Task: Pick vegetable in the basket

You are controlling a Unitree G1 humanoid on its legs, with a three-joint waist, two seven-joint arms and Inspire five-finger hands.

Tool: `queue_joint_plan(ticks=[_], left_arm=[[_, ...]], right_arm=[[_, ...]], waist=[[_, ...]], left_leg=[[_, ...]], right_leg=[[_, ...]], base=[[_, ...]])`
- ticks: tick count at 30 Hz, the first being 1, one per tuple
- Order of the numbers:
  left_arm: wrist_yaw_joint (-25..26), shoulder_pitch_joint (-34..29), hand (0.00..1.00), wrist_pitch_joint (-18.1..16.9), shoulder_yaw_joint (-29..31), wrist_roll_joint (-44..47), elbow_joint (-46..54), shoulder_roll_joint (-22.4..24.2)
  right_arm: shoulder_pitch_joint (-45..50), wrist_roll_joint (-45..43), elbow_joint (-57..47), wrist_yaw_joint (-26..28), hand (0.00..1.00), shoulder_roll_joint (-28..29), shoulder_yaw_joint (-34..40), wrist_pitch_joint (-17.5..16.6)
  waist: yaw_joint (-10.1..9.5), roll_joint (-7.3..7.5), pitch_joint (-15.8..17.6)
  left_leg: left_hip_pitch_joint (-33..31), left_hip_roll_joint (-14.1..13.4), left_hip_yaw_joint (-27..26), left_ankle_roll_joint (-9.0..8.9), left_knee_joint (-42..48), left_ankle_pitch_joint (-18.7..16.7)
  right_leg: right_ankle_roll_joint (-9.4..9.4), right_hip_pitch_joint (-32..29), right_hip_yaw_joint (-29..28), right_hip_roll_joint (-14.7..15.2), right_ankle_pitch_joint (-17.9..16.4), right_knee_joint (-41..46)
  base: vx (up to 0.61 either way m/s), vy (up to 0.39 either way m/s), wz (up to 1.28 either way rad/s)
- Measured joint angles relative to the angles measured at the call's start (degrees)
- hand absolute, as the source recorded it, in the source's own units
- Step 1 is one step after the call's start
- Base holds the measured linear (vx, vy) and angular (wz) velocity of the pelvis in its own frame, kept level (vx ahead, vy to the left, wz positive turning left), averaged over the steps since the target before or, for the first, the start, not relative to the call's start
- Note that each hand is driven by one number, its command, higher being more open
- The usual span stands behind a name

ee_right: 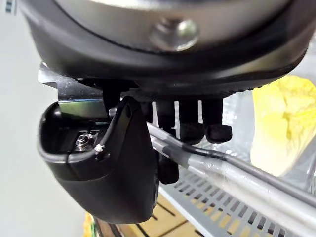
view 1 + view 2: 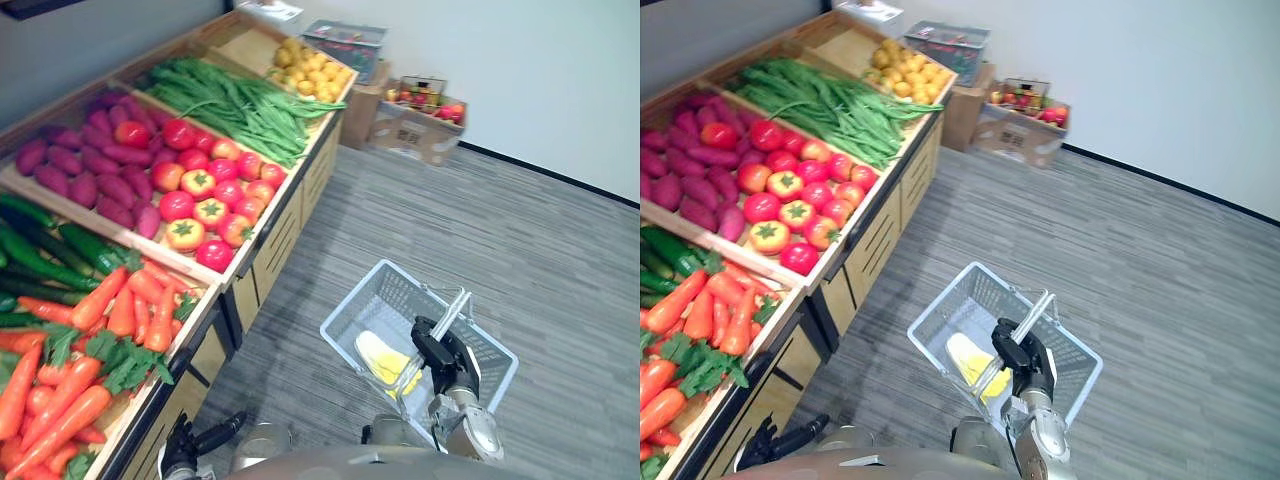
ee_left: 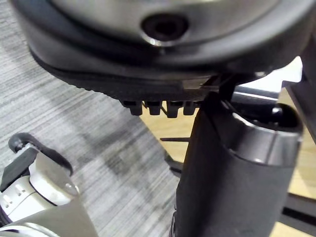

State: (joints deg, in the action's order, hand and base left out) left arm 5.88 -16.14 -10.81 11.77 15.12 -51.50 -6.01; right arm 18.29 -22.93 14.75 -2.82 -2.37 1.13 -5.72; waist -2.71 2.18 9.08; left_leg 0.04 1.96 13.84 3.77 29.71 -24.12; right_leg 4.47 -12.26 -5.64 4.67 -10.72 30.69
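Observation:
A grey plastic basket (image 2: pixel 365 290) hangs over the floor to the right of the produce stand. My right hand (image 2: pixel 445 355) is shut on its metal handle (image 2: pixel 452 310). In the right wrist view the fingers (image 1: pixel 197 123) curl over the handle bar (image 1: pixel 237 173). A pale yellow leafy vegetable (image 2: pixel 385 360) lies inside the basket (image 2: pixel 940 310) and also shows in the right wrist view (image 1: pixel 284 123). My left hand (image 2: pixel 188 448) hangs low beside the stand's front, relaxed and holding nothing.
The wooden stand (image 2: pixel 250 265) on the left holds carrots (image 2: pixel 100 330), cucumbers (image 2: pixel 40 250), red and orange tomatoes (image 2: pixel 205 190), purple sweet potatoes (image 2: pixel 90 160), green beans (image 2: pixel 240 100) and yellow fruit (image 2: pixel 310 70). Cardboard boxes (image 2: pixel 415 125) stand by the far wall.

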Motion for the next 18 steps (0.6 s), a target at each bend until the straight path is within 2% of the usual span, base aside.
queue_joint_plan(ticks=[2, 4, 5, 6, 7, 8, 9, 11, 13, 16, 18], left_arm=[[0.1, 0.2, 1.00, 0.0, 0.0, 0.0, 0.0, 0.2], [0.1, 0.9, 1.00, -0.2, 0.5, 0.0, 0.2, 0.8], [0.2, 1.2, 1.00, -0.3, 0.6, 0.0, 0.5, 1.1], [0.2, 1.4, 1.00, -0.4, 1.2, 0.0, 1.0, 1.5], [0.3, 2.2, 1.00, -0.2, 2.1, 0.0, 0.6, 3.0], [0.4, 2.4, 1.00, -0.3, 2.4, 0.0, 0.8, 4.1], [0.4, 2.6, 1.00, -0.4, 2.6, 0.0, 0.9, 6.1], [0.2, 2.6, 1.00, -0.4, 3.9, 0.1, 1.4, 7.3], [0.8, 2.3, 1.00, -0.4, 4.8, 0.1, 1.4, 7.5], [1.8, 2.1, 1.00, -0.3, 5.5, 0.0, 1.2, 7.2], [2.1, 2.2, 1.00, -0.3, 6.6, 0.1, 0.8, 6.7]], right_arm=[[-0.8, 0.0, -0.3, 0.1, 0.00, -0.1, -0.6, 0.0], [-0.7, 0.0, -2.0, 0.1, 0.00, -0.3, -1.5, 0.0], [-0.3, 0.0, -3.4, 0.2, 0.00, -0.4, -2.4, 0.1], [0.5, 0.0, -5.7, 0.2, 0.00, -0.6, -3.3, 0.2], [1.0, 0.0, -7.1, 0.2, 0.00, -2.1, -3.8, 0.2], [1.0, -0.1, -7.5, 0.2, 0.00, -2.9, -4.0, 0.3], [1.0, -0.1, -8.8, 0.1, 0.00, -3.8, -4.0, 0.4], [0.8, -0.2, -10.6, 0.0, 0.00, -4.1, -3.9, 0.4], [-0.1, -0.1, -11.0, 0.1, 0.00, -4.1, -3.9, 0.4], [-1.3, -0.2, -10.7, 0.1, 0.00, -4.1, -3.9, 0.6], [-1.4, -0.2, -8.6, 0.2, 0.00, -4.0, -3.8, 0.6]], waist=[[-0.12, -0.81, 0.4], [-0.02, -1.21, 0.6], [-0.02, -0.98, 0.4], [0.07, 0.06, 0.0], [-0.06, -1.77, -0.2], [-0.52, -2.38, -0.4], [-1.44, -3.15, -0.6], [-1.78, -2.98, -0.9], [-1.82, -2.46, -1.5], [-1.53, -1.94, -2.1], [-0.88, -0.84, -2.9]], left_leg=[[2.6, -0.4, 3.0, -0.35, -1.5, -0.2], [4.3, -0.7, 6.7, -1.42, -2.0, -0.8], [4.7, -0.6, 8.8, -2.27, -1.7, -1.7], [5.4, -0.4, 11.7, -3.32, -0.7, -3.5], [5.9, -1.8, 14.7, -4.39, 1.0, -5.0], [5.9, -2.6, 15.4, -4.59, 1.3, -5.1], [6.3, -3.6, 16.4, -4.97, 0.6, -4.7], [6.5, -4.7, 18.9, -5.85, -2.0, -2.8], [6.2, -5.5, 21.1, -5.85, -3.4, -0.5], [3.9, -7.7, 23.3, -7.04, -4.6, 2.4], [1.8, -9.2, 23.5, -7.91, -5.2, 5.0]], right_leg=[[0.28, -1.9, -4.3, -2.6, 0.2, -3.5], [1.76, -3.3, -7.5, -3.6, 1.5, -8.7], [2.41, -3.4, -8.8, -3.4, 2.2, -11.0], [4.01, -3.4, -8.5, -2.5, 5.7, -11.4], [3.85, -3.5, -5.0, -3.3, 6.2, -6.6], [3.15, -3.5, -3.7, -3.5, 4.7, -4.9], [2.16, -4.0, -1.4, -3.3, 1.7, -1.0], [1.03, -4.7, 1.9, -2.2, -2.2, 3.6], [0.01, -4.6, 4.4, -1.5, -3.8, 4.4], [-1.36, -4.2, 7.9, -2.2, -4.6, 3.4], [-1.56, -3.6, 9.0, -3.1, -4.6, 2.3]], base=[[0.31, -0.210, 0.91], [0.29, -0.274, 1.10], [0.29, -0.382, 1.32], [0.34, -0.473, 1.64], [0.28, -0.403, 1.43], [0.25, -0.368, 1.23], [0.20, -0.344, 0.93], [0.13, -0.286, 1.03], [0.10, -0.285, 0.78], [0.06, -0.225, 0.64], [0.08, -0.182, 0.75]])
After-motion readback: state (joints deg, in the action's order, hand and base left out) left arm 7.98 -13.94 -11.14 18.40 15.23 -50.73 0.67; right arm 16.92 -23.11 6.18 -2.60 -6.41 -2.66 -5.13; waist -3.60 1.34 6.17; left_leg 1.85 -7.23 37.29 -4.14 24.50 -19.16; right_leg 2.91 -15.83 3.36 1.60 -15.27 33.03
